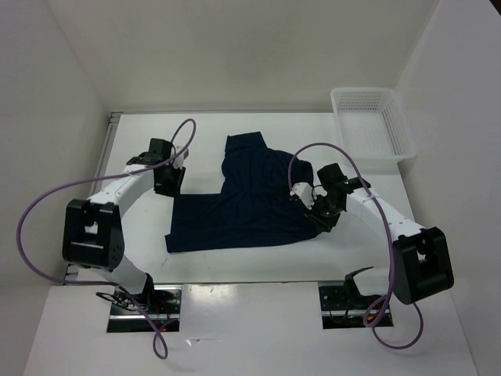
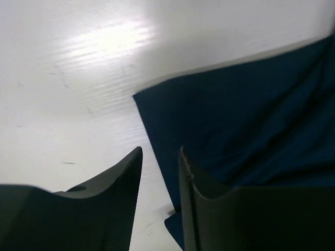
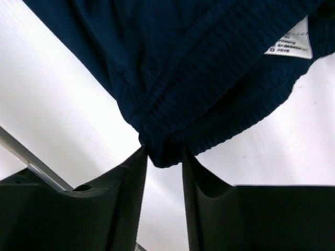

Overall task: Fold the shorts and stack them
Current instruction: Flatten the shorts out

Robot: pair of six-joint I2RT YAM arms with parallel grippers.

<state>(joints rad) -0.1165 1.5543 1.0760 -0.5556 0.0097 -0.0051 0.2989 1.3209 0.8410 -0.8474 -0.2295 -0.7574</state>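
Navy shorts [image 1: 243, 205] flat on table [image 1: 258, 270], right gripper [image 3: 162, 152] open around the waistband at their 3 o'clock, left gripper [image 2: 159, 152] slightly parted, empty, at their 9 o'clock edge, basket [image 1: 372, 121] at 1 o'clock

The shorts [image 1: 250, 200] are plain dark navy, the waistband finely ribbed. Their label [image 3: 289, 44] is white with small grey print. The bench [image 1: 235, 129] is white. At far right, the basket [image 1: 374, 124] is white mesh. The arms [image 1: 129, 184] are white with black joints, the cables [image 1: 190, 123] are purple, and the fingers [image 2: 104, 209] are black.
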